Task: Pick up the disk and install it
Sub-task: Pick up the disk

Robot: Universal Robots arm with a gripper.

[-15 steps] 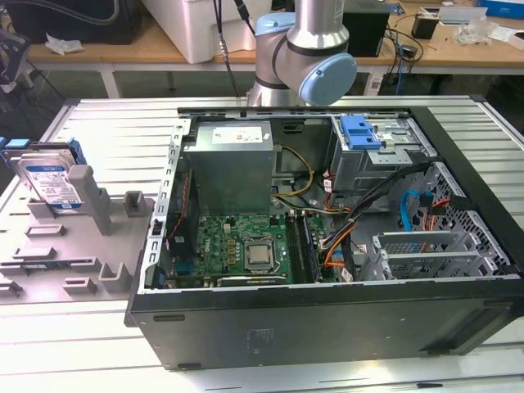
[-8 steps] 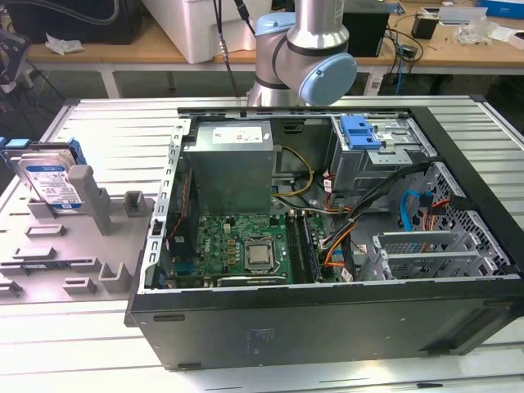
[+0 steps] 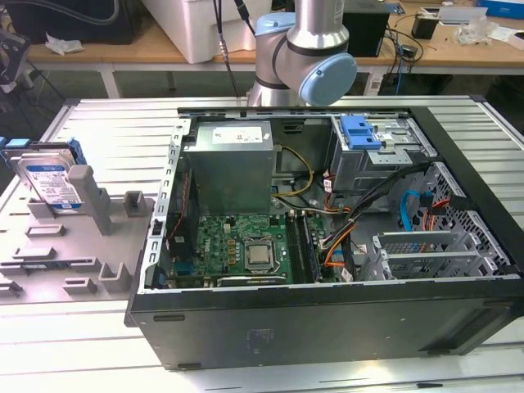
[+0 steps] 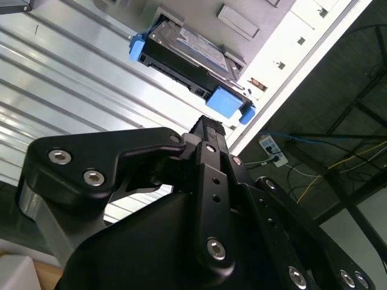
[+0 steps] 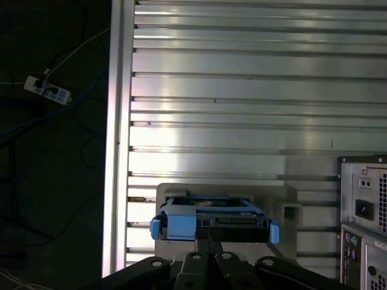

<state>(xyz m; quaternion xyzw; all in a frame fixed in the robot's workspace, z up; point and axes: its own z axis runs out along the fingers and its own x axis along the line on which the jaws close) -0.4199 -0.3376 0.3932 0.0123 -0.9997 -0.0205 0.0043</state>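
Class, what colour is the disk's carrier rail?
Bright blue; the carrier rail shows best in the second wrist view.

Arm stands upright; hand holds nothing, its fingers closed against each other.

In the exterior view you have the open computer case on the table at centre, with the arm behind it at twelve o'clock. The disk stands tilted in the fixture at nine o'clock — well apart from the case. Inside, the power supply box sits at eleven, the motherboard before it, the drive bracket at one o'clock.
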